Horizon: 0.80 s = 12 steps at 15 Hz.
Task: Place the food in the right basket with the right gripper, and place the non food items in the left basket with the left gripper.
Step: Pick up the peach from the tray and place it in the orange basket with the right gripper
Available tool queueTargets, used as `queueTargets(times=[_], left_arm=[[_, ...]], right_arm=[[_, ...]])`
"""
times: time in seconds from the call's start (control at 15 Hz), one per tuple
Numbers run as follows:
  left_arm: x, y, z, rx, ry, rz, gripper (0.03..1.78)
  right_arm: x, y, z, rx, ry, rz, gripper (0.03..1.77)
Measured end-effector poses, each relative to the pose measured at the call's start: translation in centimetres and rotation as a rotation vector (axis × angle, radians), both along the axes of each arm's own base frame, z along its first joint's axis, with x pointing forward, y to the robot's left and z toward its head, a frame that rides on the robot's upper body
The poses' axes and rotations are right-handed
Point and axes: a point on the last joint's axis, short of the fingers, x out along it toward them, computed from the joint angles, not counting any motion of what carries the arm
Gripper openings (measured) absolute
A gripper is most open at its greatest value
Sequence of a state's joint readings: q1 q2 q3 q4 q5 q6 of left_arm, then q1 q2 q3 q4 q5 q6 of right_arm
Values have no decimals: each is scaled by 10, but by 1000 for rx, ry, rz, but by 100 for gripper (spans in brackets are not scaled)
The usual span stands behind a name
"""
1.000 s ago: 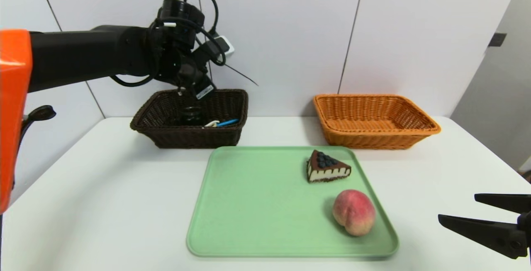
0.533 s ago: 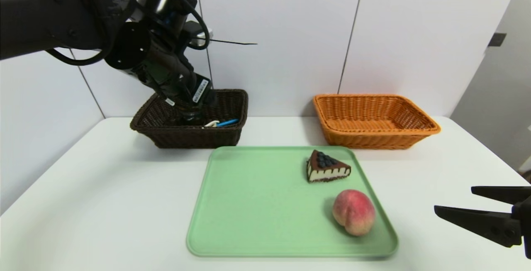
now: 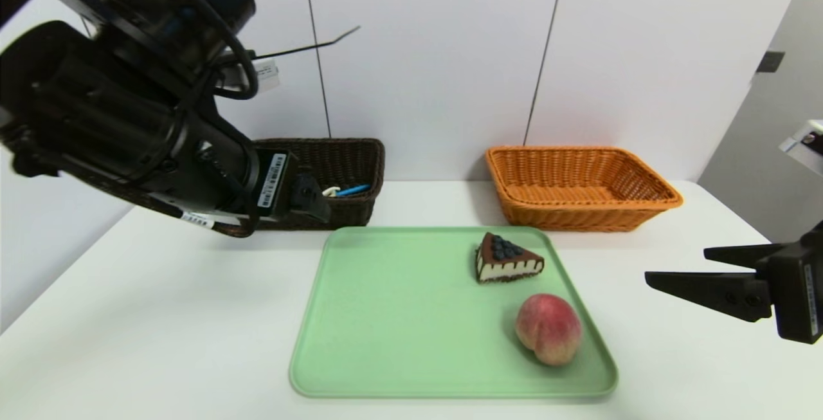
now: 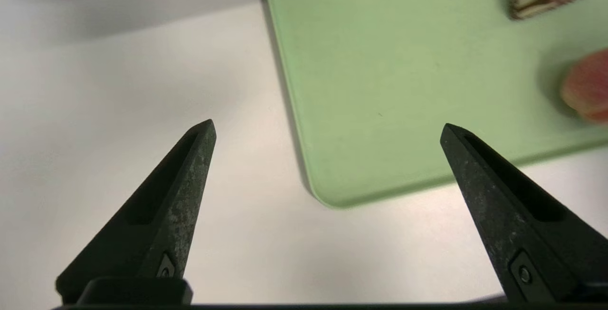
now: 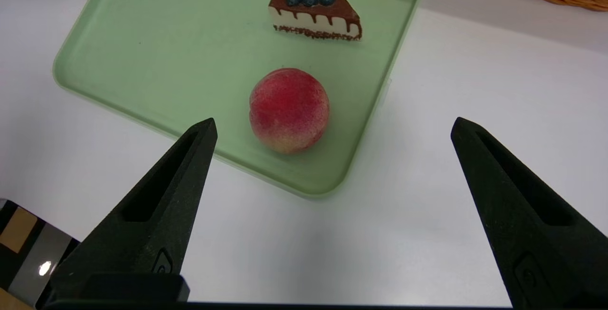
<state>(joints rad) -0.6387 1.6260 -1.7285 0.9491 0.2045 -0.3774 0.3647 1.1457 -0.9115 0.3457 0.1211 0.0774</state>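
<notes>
Overhead, left gripper (image 3: 308, 196) fills upper left, masking most of the dark basket (image 3: 347, 156); blue-handled spoon (image 3: 350, 190) visible inside. Cake wedge (image 3: 506, 258) and peach (image 3: 548, 329) sit right on the green tray (image 3: 386, 317); orange basket (image 3: 578, 185) upper right. Right gripper (image 3: 675, 265) at right edge.

Left wrist — left gripper (image 4: 327, 129) spread wide, holding nothing, over tray (image 4: 380, 110) corner.

Right wrist — right gripper (image 5: 332, 125) wide apart, empty, peach (image 5: 289, 109) centre, cake wedge (image 5: 316, 8) at top.

Food on the tray, baskets at the back wall.
You see the peach (image 3: 548, 329), pink-red, lower right, and the cake wedge (image 3: 507, 258) with dark berries just above it. Light orange basket (image 3: 582, 187) upper right; dark brown basket (image 3: 347, 179) upper left holds a blue-handled spoon (image 3: 347, 190).
</notes>
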Motion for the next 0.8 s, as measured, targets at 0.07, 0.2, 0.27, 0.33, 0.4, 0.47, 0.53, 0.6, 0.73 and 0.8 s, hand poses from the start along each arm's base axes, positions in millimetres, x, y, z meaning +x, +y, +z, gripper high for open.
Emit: queueTargets(times=[0.07,0.2,0.27,0.33,0.4,0.47,0.53,0.6,0.73,0.8], left_arm=[[-11,5,3,-34,5,-10,167],[-32,17,9,-73,0,-32,168],[-40,23,10,-81,-5,-41,168],[-49,28,10,-80,-11,-55,169],[-56,31,8,-71,-15,-74,169],[-62,34,7,-62,-21,-94,169],[-66,36,6,-58,-32,-112,169],[-68,36,5,-59,-49,-127,169],[-70,37,6,-62,-81,-151,169],[-71,37,6,-61,-83,-155,169]], right_arm=[[4,3,1,-3,5,8,170],[11,9,0,-11,21,29,170],[15,13,-1,-16,31,41,170],[19,17,-4,-23,48,54,170],[23,21,-7,-32,66,62,170],[28,25,-12,-42,87,72,170],[31,30,-16,-52,109,88,170],[34,35,-21,-63,130,104,170],[41,45,-30,-91,162,121,170],[45,50,-35,-113,177,122,170]])
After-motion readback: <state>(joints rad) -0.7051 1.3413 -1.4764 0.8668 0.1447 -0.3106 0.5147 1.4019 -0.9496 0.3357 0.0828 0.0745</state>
